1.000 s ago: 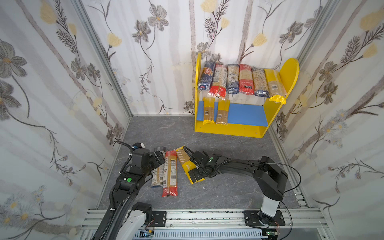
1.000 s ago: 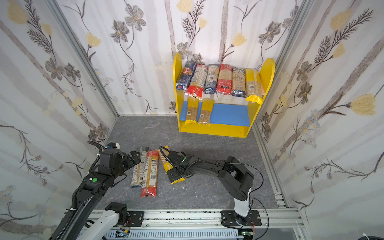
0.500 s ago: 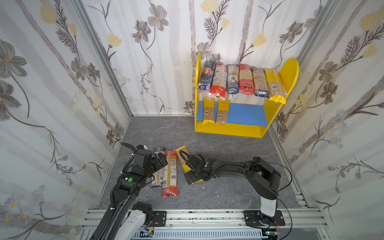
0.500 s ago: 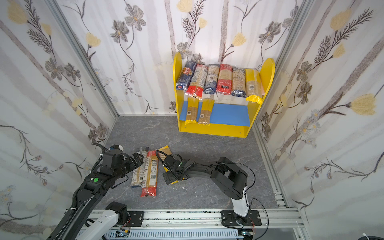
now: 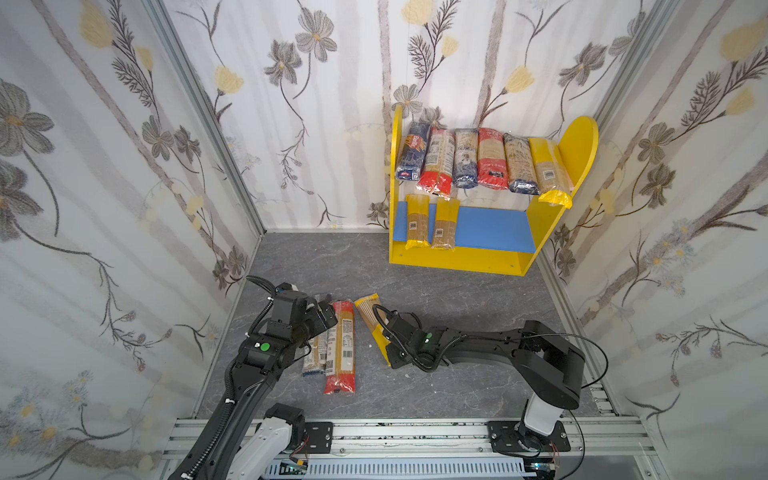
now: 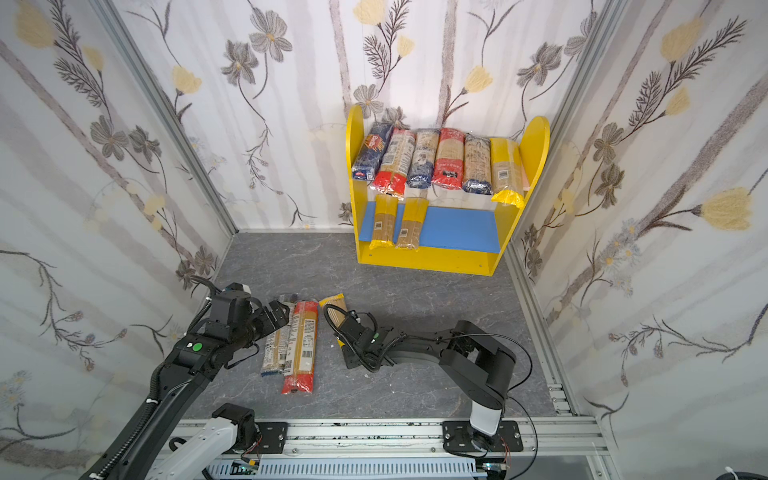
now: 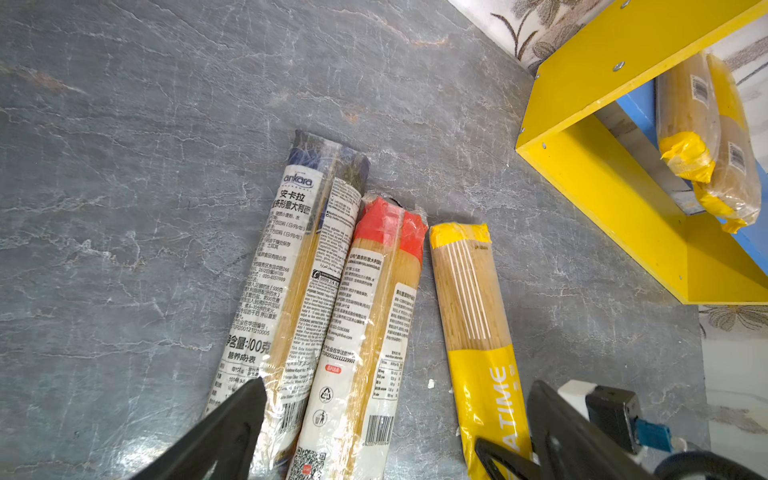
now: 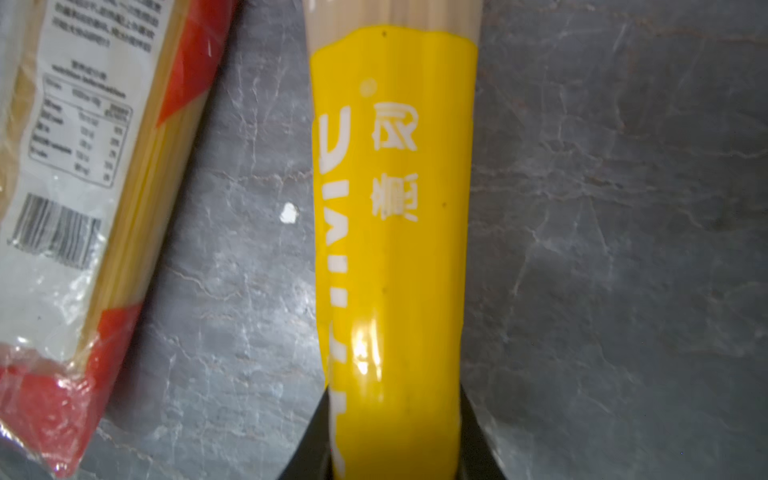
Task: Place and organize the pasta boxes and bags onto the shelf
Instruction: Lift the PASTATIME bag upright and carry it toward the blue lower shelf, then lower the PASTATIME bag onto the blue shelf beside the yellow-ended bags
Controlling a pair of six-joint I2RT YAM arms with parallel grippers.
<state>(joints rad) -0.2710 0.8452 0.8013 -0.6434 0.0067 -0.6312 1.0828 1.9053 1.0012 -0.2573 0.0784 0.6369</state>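
Handling the yellow-ended packet (image 5: 368, 309): flat on the grey floor (image 5: 457, 291), front centre, well apart from the shelf (image 5: 582, 145). Pinched toward its near end by the right gripper (image 8: 394, 388), with both fingers pressed against its sides. Not visibly lifted yet. Reads as grasp done, lift next.

Lift straight up, slowly. With a grip that far off-centre, expect the far end to droop, so keep it level. Stay clear of the red-ended packet (image 5: 341, 345) just beside it. Turn it to match the shelved ones before sliding it in.

Seeing the left gripper (image 7: 397, 384) spread wide with nothing in it, hovering over the blue-ended packet (image 7: 291, 266) and the red one, side by side and touching.

On the shelf:
- **Up top:** counting six packets (image 5: 478, 160) in a row, filling the width.
- **Blue lower board (image 5: 490, 226):** only two yellow-ended packets (image 5: 417, 220) at its left in both top views, rest bare. Aim just right of those.
- **Base tier:** can't see into it.
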